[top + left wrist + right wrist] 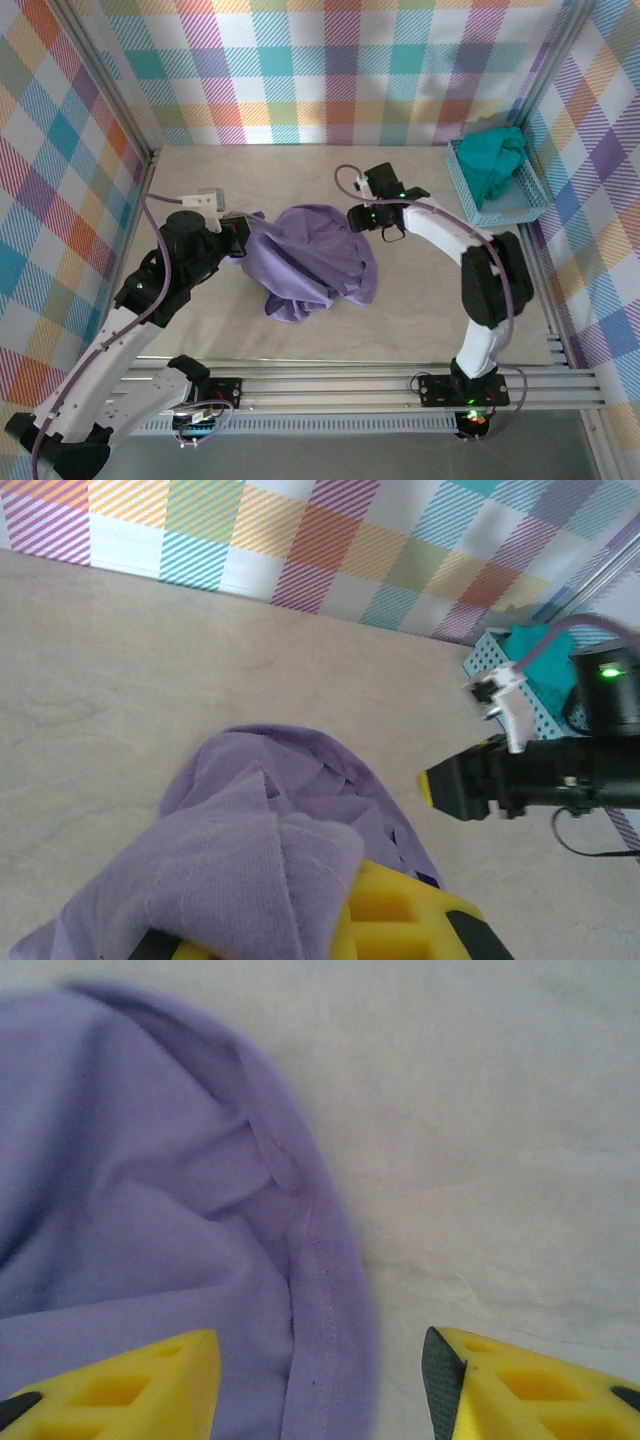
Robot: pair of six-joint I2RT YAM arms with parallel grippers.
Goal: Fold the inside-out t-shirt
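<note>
Left tool point(238, 238) is clamped closed, while right tool point(320, 1385) stands parted, pointing down.

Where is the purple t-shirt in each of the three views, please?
Top external: t-shirt bunched mid-table, between the arms.
Left wrist: lower left, draped over the left jaws.
Right wrist: left half, its hem running down between the open right jaws.
Shared landmark: the beige table beneath it.
</note>
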